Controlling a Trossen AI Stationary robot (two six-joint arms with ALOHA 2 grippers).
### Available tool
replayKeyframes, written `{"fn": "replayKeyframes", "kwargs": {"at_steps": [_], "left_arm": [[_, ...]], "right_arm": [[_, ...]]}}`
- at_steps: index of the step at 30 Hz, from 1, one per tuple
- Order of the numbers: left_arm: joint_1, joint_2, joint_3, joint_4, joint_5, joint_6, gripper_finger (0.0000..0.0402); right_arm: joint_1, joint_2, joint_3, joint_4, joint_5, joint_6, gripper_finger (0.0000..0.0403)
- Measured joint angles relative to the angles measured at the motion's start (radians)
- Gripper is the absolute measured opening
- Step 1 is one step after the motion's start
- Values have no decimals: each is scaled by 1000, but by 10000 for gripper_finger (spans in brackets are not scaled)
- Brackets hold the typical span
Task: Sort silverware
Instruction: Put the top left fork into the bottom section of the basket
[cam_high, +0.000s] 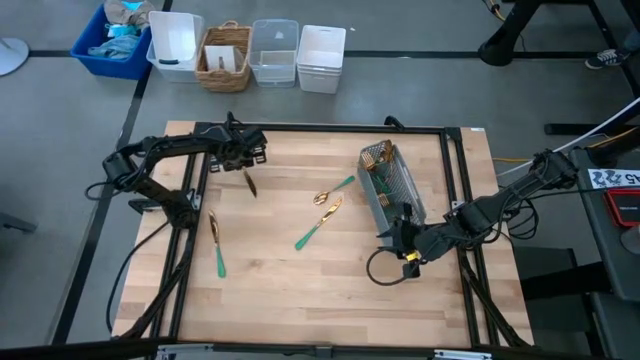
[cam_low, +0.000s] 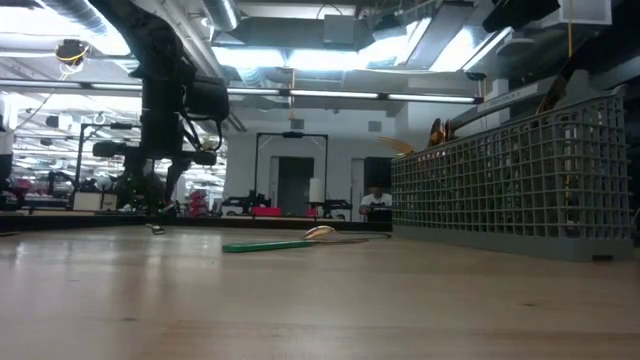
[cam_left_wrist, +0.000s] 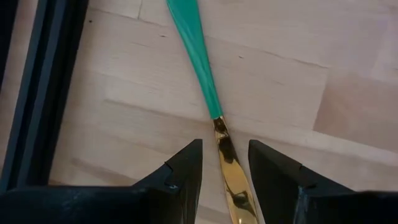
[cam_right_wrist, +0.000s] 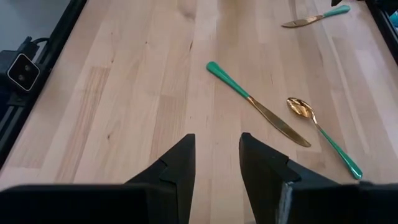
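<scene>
My left gripper (cam_high: 246, 160) (cam_left_wrist: 225, 146) hovers open near the table's far left corner, above a knife (cam_high: 250, 183) lying flat on the wood. In the left wrist view its fingers stand on either side of the gold blade (cam_left_wrist: 233, 180) with a gap on each side, and the teal handle (cam_left_wrist: 199, 68) points toward the far edge. The low view shows the gripper (cam_low: 168, 190) above the table top. My right gripper (cam_high: 403, 243) (cam_right_wrist: 217, 146) waits open beside the caddy's near end. A knife (cam_high: 318, 227) (cam_right_wrist: 258, 106), a spoon (cam_high: 335, 190) (cam_right_wrist: 323, 134) and another knife (cam_high: 215, 245) lie loose.
The grey mesh caddy (cam_high: 392, 185) (cam_low: 520, 170) stands at the table's right and holds several gold-headed pieces (cam_high: 375, 155). Black frame rails (cam_high: 200, 200) (cam_left_wrist: 37, 93) run along the table's edges. Bins and a wicker basket (cam_high: 225, 58) sit on the floor beyond the far edge.
</scene>
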Motion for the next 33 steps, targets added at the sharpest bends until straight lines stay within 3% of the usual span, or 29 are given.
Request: {"fn": "replayKeyframes", "kwargs": {"at_steps": [18,29,33], "left_arm": [[53,154,0,123,23,11,123],[104,162,-1,39,73,15,123],[121,162,-1,76,72,5,123]], "right_arm": [[0,0,0,0,0,0,124],[0,0,0,0,0,-6,124],[0,0,0,0,0,-7,124]]}}
